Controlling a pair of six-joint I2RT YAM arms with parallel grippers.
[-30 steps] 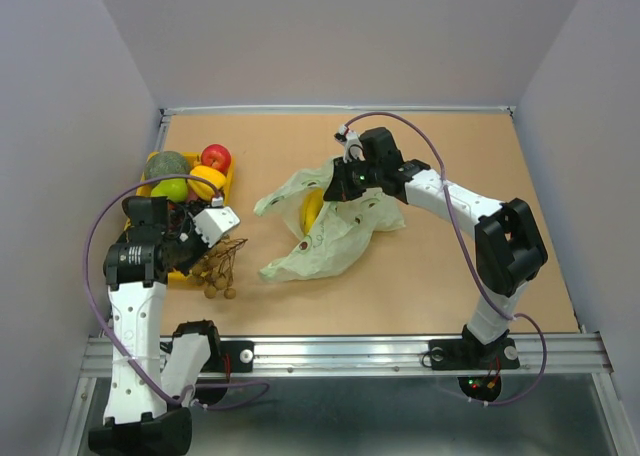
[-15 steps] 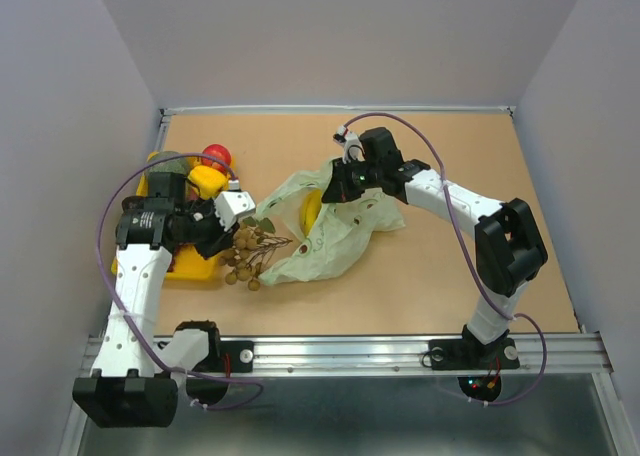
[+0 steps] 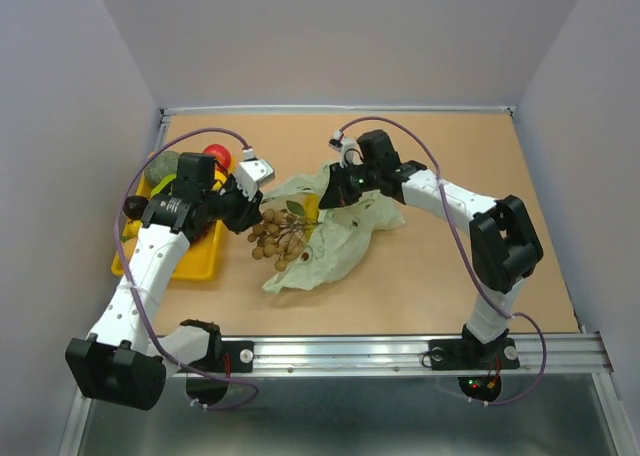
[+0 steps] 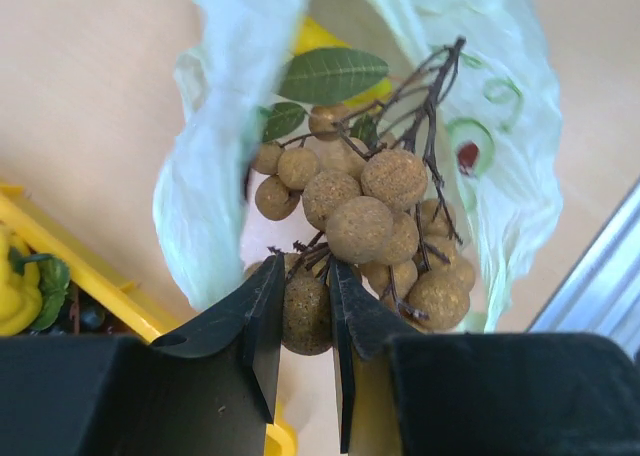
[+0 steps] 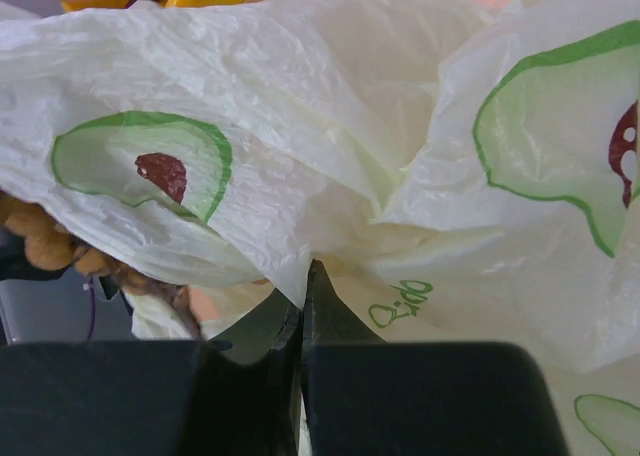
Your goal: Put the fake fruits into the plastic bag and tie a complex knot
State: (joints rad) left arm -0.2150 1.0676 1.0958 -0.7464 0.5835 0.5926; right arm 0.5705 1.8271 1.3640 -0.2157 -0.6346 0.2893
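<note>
My left gripper [image 3: 253, 214] [image 4: 305, 281] is shut on one ball of the bunch of tan-brown balls [image 3: 276, 239] [image 4: 365, 216]. The bunch hangs, with its twigs and leaves, at the open mouth of the pale green plastic bag [image 3: 338, 244] [image 4: 515, 146]. A yellow banana [image 4: 318, 36] shows inside the bag. My right gripper [image 3: 336, 188] [image 5: 303, 276] is shut on a fold of the plastic bag [image 5: 300, 126] and holds its far rim up. A red apple [image 3: 217, 157], green melon [image 3: 165, 166] and purple grapes [image 3: 133, 208] lie on the tray at the left.
The yellow tray [image 3: 198, 263] sits at the table's left edge, partly under my left arm. The bag's lower part lies crumpled toward the table's middle. Grey walls close in the left, back and right sides.
My left arm has swung right from the tray, carrying the bunch of tan-brown balls to the bag's mouth. The right gripper has kept its hold on the bag almost unmoved.
</note>
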